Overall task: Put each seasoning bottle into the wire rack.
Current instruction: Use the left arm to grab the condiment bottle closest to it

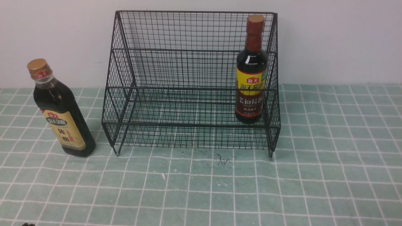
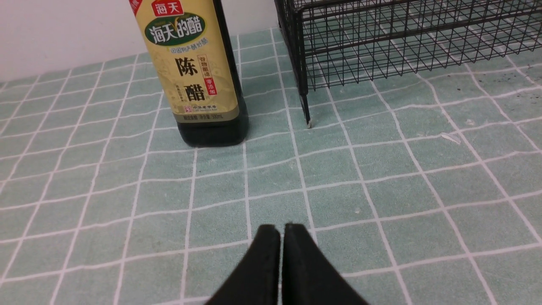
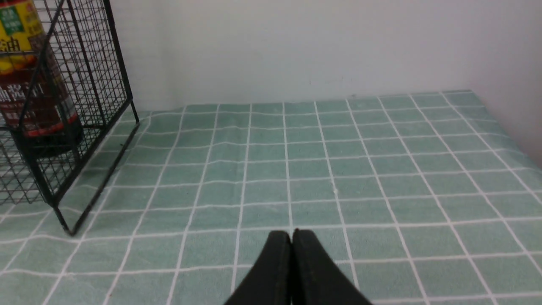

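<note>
Standing cap-up: gold-capped bottle (image 1: 61, 116) beside rack (image 1: 188, 125)

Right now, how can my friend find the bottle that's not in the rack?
Find the black wire rack by the wall. Left of it, a dark bottle stands on the green cloth. It has a gold cap and beige label; the racked bottle has a red-brown neck.

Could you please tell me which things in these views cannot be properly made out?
- Left wrist view: the gold-capped bottle loses its cap and neck to the picture's top edge.
- Right wrist view: the red-brown-necked bottle is cut off above its label and blurred behind the mesh of the wire rack.
- Front view: the small white scrap on the tablecloth is too small to identify.
</note>
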Robot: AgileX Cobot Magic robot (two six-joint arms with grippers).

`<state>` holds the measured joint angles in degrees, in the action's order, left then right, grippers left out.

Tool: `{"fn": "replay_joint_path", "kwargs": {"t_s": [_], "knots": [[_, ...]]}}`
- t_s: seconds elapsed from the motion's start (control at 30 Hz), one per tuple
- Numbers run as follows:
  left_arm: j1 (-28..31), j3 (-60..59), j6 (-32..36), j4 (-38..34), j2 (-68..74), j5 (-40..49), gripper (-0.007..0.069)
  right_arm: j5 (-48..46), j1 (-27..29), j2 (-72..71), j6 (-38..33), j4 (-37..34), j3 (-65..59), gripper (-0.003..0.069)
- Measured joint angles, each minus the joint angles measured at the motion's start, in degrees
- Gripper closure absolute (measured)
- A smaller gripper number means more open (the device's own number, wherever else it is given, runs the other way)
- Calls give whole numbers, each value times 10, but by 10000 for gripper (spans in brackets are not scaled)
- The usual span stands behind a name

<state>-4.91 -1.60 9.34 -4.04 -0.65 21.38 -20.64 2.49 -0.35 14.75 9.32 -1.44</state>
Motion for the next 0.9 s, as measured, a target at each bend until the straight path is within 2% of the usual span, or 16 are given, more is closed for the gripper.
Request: {"fn": "replay_joint_path", "kwargs": {"t_s": [0.9], "knots": [[0, 0, 0, 0, 0, 0, 631, -9, 0, -3, 0, -9, 1, 672]]}}
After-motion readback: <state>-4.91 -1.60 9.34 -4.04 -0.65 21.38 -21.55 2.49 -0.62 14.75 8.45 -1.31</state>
